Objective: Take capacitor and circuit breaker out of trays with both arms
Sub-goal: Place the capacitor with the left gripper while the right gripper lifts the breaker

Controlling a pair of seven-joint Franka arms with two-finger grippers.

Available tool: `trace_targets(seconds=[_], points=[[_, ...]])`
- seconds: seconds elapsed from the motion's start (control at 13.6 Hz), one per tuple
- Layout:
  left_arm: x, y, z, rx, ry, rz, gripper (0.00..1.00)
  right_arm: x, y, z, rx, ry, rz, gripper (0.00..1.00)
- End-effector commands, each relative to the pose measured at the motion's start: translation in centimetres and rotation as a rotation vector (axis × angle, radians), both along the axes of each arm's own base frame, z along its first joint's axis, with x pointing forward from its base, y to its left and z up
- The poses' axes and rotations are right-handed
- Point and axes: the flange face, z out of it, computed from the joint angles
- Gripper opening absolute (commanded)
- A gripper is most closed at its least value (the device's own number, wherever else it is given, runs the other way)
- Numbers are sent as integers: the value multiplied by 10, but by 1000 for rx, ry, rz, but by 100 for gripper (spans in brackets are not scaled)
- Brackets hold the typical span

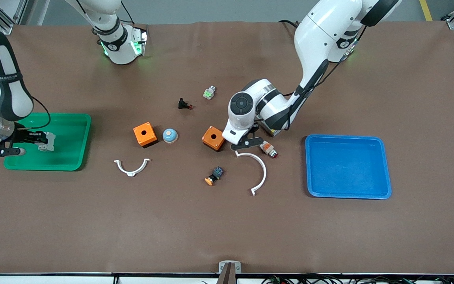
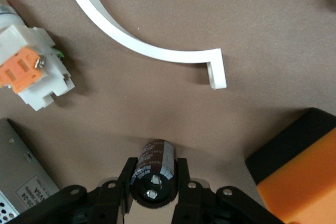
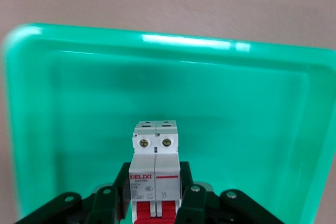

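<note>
Both grippers' jaws around capacitor [image 2: 155,170], breaker [image 3: 155,167]

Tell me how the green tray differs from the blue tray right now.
The green plastic tray lies at the right arm's end of the table, the blue plastic tray toward the left arm's end. The right gripper holds the white-grey breaker over the green tray; the blue tray holds nothing, and the left gripper grips the small black capacitor away from it. Both are shallow, rounded rectangles.
</note>
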Motion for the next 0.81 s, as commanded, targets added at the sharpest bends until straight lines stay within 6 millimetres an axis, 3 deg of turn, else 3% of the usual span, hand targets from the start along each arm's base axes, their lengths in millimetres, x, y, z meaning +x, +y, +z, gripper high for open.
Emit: trace_targets(seconds=[0.0,0.15,0.3,0.37,0.52,0.74], points=[[2,-6,2,13,-20,34,100,20,47,78,27,24,-3,22],[9,-4,16,8,-37,43,100,37,99,114,32,92,-44,22],[28,13,52,16,-66,65,100,50,163,138,37,129,-87,22],[47,31,81,18,-88,95,100,52,190,144,36,144,-111,22],[76,65,135,7,-138,132,100,55,264,150,30,148,-148,22],[120,150,213,4,-213,153,100,47,368,147,47,143,-239,22]])
